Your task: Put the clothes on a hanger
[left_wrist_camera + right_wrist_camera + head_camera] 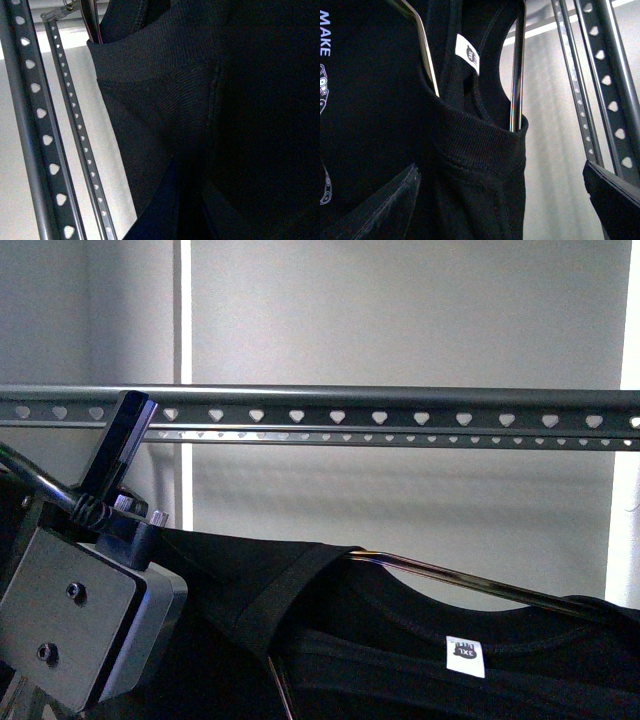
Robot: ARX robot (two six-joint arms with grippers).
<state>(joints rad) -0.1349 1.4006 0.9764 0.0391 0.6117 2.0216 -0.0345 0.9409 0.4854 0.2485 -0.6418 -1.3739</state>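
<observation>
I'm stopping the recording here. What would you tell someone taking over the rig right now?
Left gripper: finger reaches up to the rack rail in the front view; grip unclear.
Right gripper: two fingers show; state unclear.
Black T-shirt is threaded on the thin coat hanger, below the rail.
Done: shirt on coat hanger.
Left: get it hanging on the rail; no hook shows over it.

A: Where is there room to pass?
B: Mid-frame in the front view, bare wall between the rail (380,400) above and the T-shirt (330,640) below.
A: And what blocks?
B: The left arm (80,625) fills the lower left, and the coat hanger wire (450,575) edges the shirt's top. Above the rail it is open too.
</observation>
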